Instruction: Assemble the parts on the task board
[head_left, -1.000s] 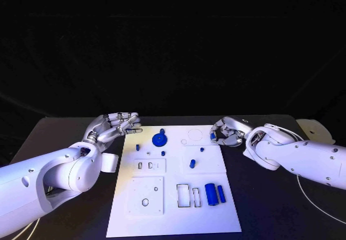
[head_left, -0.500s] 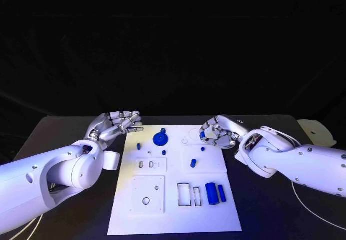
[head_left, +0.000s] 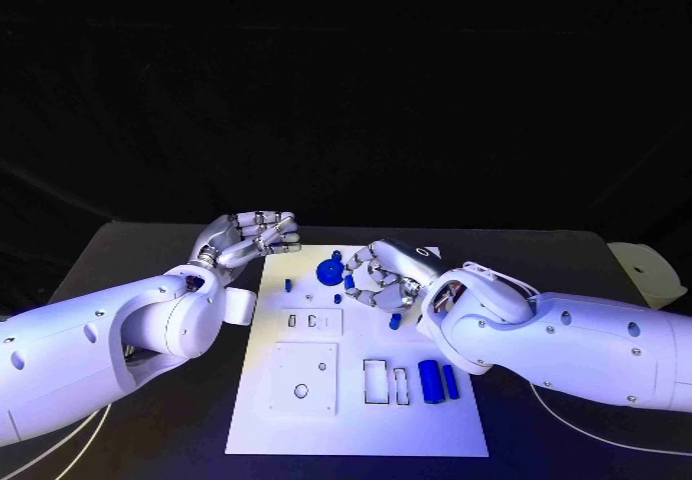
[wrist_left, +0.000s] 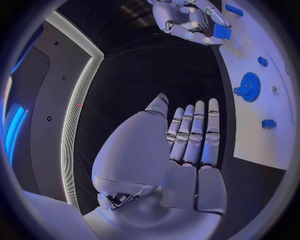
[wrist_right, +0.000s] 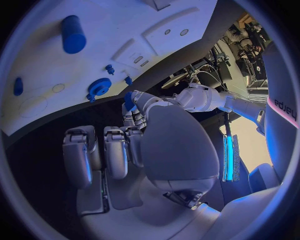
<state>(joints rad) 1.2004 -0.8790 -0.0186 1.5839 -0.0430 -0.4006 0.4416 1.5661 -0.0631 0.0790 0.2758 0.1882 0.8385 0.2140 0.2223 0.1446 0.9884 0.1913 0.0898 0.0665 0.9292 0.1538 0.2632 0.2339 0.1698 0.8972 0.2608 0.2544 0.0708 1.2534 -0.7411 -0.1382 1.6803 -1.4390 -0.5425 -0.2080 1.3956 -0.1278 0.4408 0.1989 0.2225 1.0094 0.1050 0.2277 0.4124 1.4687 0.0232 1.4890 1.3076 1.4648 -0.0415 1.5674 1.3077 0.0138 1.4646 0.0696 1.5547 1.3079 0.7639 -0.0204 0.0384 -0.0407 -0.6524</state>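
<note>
Right hand (head_left: 378, 278) carrying a small blue part (wrist_left: 222, 33) over the task board (head_left: 433, 420), placement pending.
Fingers pinch it, seemingly, near the blue gear (head_left: 329, 270); left hand (head_left: 257, 236) empty, fingers loosely apart, beside the board's far-left corner; next: seat part.

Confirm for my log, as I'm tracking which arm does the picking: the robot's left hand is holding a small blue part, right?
Not quite. The right hand is holding the small blue part, pinched at its fingertips, as the left wrist view shows. The left hand holds nothing.
</note>
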